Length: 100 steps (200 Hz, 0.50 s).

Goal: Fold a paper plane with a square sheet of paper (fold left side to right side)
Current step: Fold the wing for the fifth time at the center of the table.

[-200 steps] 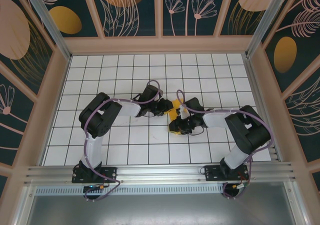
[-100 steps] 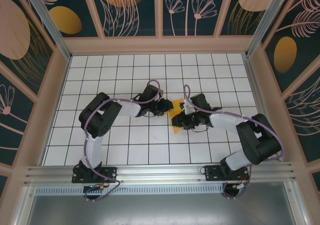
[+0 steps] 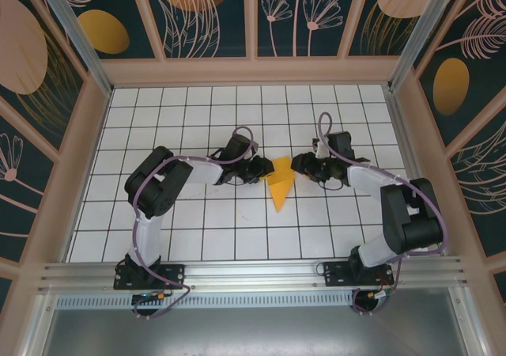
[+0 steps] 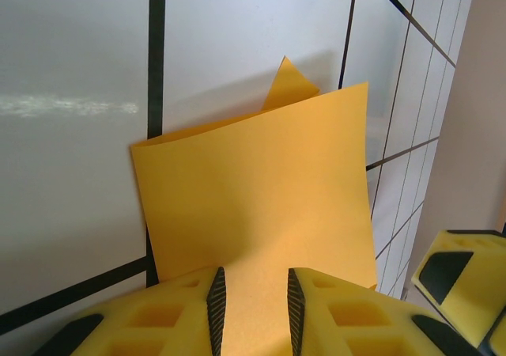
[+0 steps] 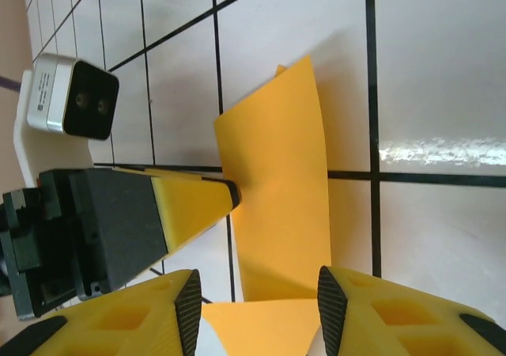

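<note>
The paper plane (image 3: 281,185) is lying near the middle of the white gridded table (image 3: 198,221) as a pointed wedge. Its tip is aiming toward the arm bases and its wide end is sitting between the two grippers. In the wrist views it is not lying flat — a folded flap is standing up off the tiles and throwing a shadow.

The left gripper (image 3: 263,168) is touching the wide end's left corner. Its yellow fingers (image 4: 178,312) are sitting narrowly apart with orange paper running through the gap. I cannot tell whether they are pinching the sheet or only pressing on it. The right gripper (image 3: 300,164) is hovering just beside the right corner. Its fingers (image 5: 379,316) are standing far wider apart than thin paper could fill, so it is gripping nothing, though a paper edge is showing between them.

The risk, as I am judging it, is coming from that loose flap. With nothing clamping the right side, a soft crease could spring back and undo the left-to-right fold. The edge lying between the spread right fingers could catch on a pad if that arm leaves sideways. That would drag or swivel the plane about the left contact — one corner is offering little against rotation on smooth tiles. The grippers are also sitting near each other, so a careless re-approach could knock them together.
</note>
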Each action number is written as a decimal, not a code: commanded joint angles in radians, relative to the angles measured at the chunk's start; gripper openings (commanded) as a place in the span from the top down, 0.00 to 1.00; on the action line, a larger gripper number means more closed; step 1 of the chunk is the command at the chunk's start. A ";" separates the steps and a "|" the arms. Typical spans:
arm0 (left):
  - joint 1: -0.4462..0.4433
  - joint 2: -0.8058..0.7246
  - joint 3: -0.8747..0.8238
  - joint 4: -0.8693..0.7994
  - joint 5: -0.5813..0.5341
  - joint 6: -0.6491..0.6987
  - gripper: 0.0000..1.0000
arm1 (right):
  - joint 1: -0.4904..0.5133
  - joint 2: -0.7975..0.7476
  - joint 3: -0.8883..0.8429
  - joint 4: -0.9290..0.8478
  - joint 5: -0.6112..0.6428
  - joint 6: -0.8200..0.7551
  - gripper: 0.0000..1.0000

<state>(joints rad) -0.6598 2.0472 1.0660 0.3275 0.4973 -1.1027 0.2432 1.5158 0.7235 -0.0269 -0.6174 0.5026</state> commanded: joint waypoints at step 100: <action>0.018 -0.016 0.026 -0.063 -0.015 0.053 0.66 | 0.073 0.167 -0.020 0.072 -0.119 0.083 0.79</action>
<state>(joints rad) -0.6598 2.0472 1.0721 0.3206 0.5014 -1.0977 0.3065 1.6787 0.7216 -0.0051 -0.7090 0.5465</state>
